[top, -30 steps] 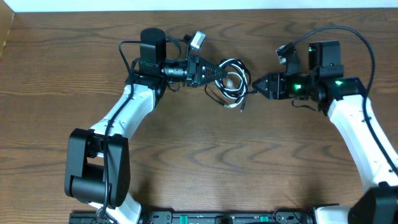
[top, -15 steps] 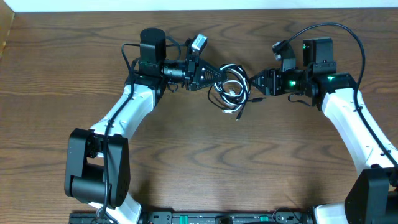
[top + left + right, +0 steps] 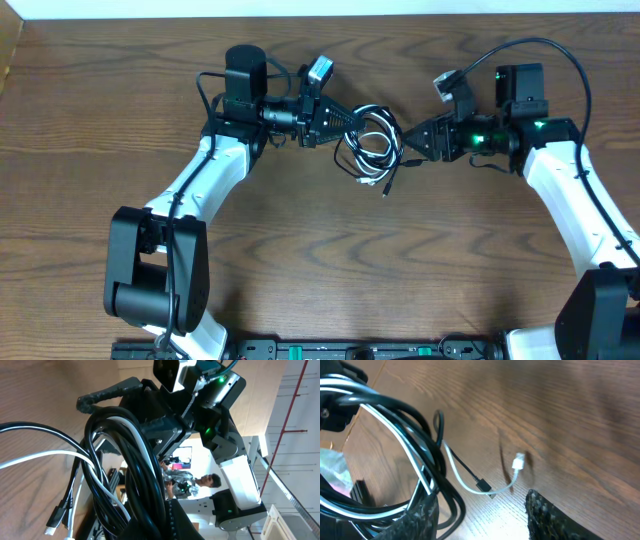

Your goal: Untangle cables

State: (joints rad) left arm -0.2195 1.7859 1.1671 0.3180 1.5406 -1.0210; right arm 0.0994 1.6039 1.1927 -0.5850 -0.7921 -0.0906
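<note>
Two cables (image 3: 370, 145), one knot, mid-desk (image 3: 320, 260); separation looks barely started.
Overhead: left gripper (image 3: 347, 120) jaws clamped on cables, right gripper (image 3: 408, 148) at their far edge.
Left wrist: glossy thin cords, white and black interlooped.
Right wrist: jaws half apart, gripping nothing. White plug (image 3: 519, 462) hangs above wood grain.
Next: pinch one strand only.

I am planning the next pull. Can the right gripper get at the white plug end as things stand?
Probably yes. The right gripper is open, and the white plug shows uncovered just ahead of it. The cable bundle, held by the left gripper, sits to one side.
</note>
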